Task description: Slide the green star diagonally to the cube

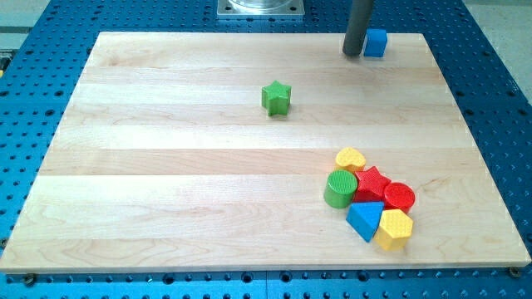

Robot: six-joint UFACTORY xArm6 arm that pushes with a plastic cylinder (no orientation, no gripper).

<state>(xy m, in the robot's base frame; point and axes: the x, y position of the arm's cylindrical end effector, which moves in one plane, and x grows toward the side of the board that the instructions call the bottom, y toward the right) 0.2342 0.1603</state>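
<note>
The green star (276, 97) lies alone on the wooden board (166, 166), a little above the board's middle. The blue cube (376, 42) sits at the board's top edge, toward the view's right. My tip (353, 53) rests on the board just left of the blue cube, close to it or touching it. The tip is well to the right of and above the green star.
A cluster of blocks sits at the lower right: a yellow heart (350, 159), a green cylinder (340, 188), a red star (371, 183), a red cylinder (399, 196), a blue triangle (364, 220) and a yellow hexagon (394, 228). A blue perforated table (490, 83) surrounds the board.
</note>
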